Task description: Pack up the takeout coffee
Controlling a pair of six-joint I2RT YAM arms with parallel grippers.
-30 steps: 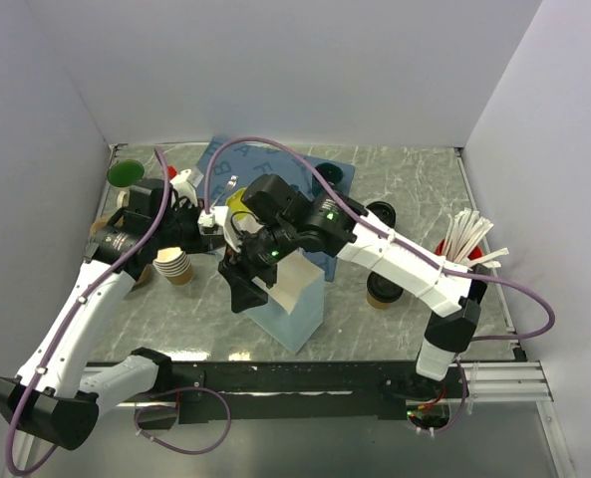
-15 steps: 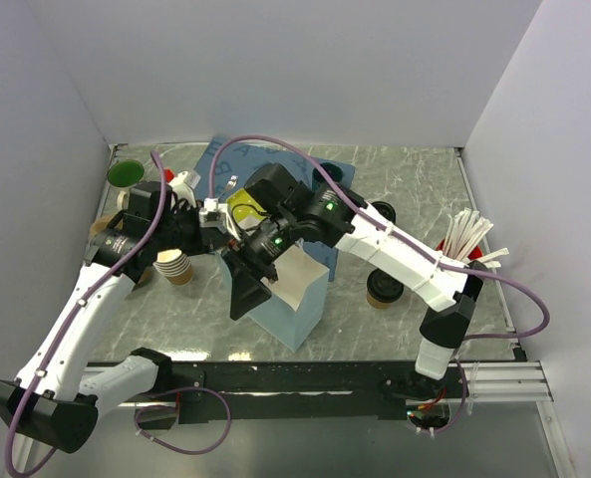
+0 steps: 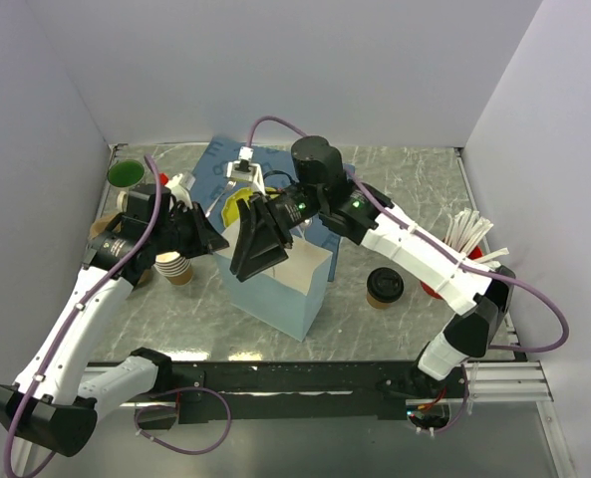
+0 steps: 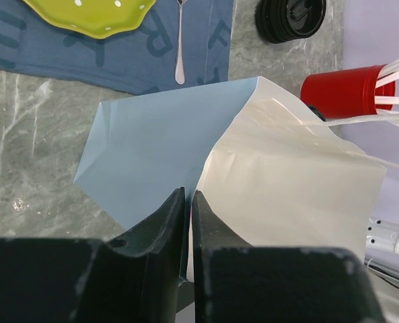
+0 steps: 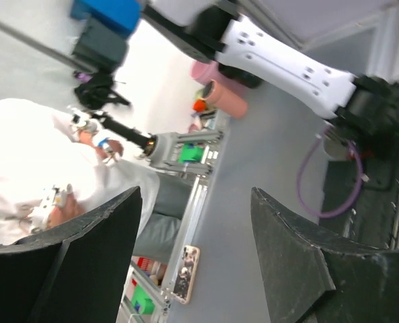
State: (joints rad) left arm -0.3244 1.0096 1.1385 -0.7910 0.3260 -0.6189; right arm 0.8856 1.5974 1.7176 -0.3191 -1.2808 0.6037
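The right arm (image 3: 415, 254) swings back and tips its spread right gripper (image 3: 255, 257) up over the blue paper bag (image 3: 285, 294), still pinched at the rim by the left gripper (image 4: 188, 202), leaving the takeout coffee (image 3: 385, 286) standing uncovered on the table (image 3: 175, 329) just right of the bag, free for pickup.

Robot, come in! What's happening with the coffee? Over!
Left gripper shut on bag rim. Right gripper open, empty, by bag top. Takeout coffee on table, lidded, outside bag. Nothing on table between them.
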